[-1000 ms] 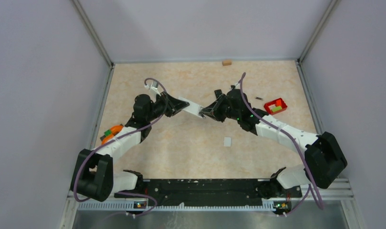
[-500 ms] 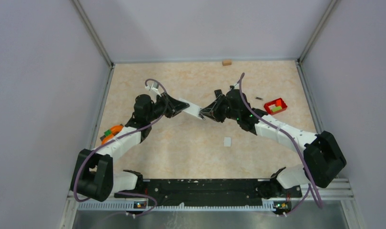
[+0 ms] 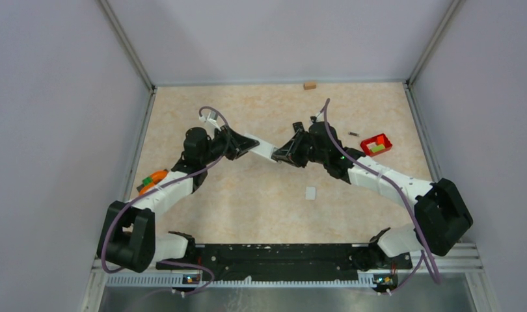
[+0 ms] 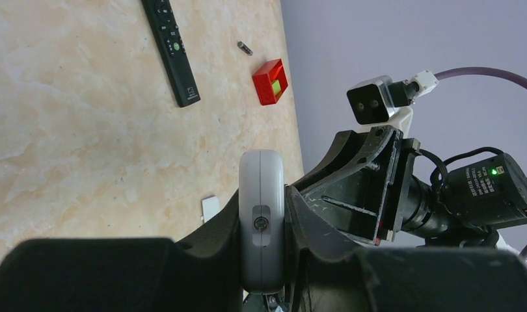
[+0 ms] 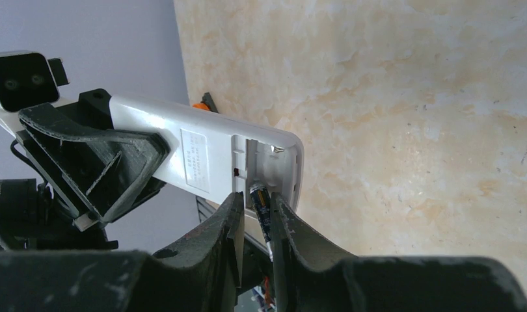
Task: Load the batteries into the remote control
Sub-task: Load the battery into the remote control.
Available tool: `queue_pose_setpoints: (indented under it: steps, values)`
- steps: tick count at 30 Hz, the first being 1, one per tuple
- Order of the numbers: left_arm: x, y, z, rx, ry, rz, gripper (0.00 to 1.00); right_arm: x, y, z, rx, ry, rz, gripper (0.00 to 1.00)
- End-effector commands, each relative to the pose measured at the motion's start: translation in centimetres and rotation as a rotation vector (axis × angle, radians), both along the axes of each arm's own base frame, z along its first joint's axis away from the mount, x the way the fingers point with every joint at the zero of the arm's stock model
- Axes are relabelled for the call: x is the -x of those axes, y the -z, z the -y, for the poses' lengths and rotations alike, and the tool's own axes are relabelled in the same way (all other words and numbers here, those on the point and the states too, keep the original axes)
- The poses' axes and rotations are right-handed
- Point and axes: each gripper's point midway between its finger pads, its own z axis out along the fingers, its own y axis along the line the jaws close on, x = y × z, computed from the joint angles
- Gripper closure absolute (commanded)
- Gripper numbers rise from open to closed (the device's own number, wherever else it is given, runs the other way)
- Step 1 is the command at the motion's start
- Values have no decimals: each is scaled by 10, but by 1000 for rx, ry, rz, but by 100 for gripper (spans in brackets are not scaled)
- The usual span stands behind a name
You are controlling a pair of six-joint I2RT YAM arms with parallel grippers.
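Observation:
My left gripper (image 3: 243, 145) is shut on a white remote (image 3: 261, 149) and holds it above the table, its end toward the right arm. In the left wrist view the remote (image 4: 261, 214) shows end-on, clamped between the fingers of the left gripper (image 4: 262, 195). My right gripper (image 3: 282, 155) meets the remote's free end. In the right wrist view the remote (image 5: 209, 151) lies back side up with its battery bay open, and the right gripper (image 5: 257, 198) is part open around a dark blue battery (image 5: 263, 211) whose tip sits at the bay. Another battery (image 3: 353, 134) lies on the table.
A small red tray (image 3: 376, 143) with yellow-green blocks stands at the right. A white cover plate (image 3: 310, 192) lies mid-table. A black remote (image 4: 170, 49) lies on the table beyond the grippers. A wooden block (image 3: 309, 85) is at the back wall, an orange object (image 3: 151, 179) at the left edge.
Almost nothing: both arms have shifted very slightly, the left still holds the remote, and the right gripper has opened a little around the battery.

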Motion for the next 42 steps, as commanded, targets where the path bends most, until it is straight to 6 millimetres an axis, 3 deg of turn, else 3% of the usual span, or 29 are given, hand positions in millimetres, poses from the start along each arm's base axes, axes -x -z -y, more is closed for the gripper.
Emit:
queue_pose_setpoints:
  steps: [1,11,16,21,28,32,42]
  values:
    - [-13,-37,3,41,-13,103,100,8,-3,-9,24,-67,5,77]
    - [-16,-35,4,32,-11,96,100,13,3,-8,67,-101,21,76]
    - [-15,-34,4,31,-3,93,100,10,7,-9,75,-98,19,93]
    - [-15,-33,3,22,-8,90,100,7,2,-7,73,-72,26,100]
    - [-21,-31,-1,31,-64,47,100,-6,-19,18,65,103,78,100]
    - [-31,-18,-8,37,-146,-34,100,-14,-26,28,78,180,98,100]
    - [-42,-13,-13,43,-212,-60,100,-34,-28,20,236,230,158,100]
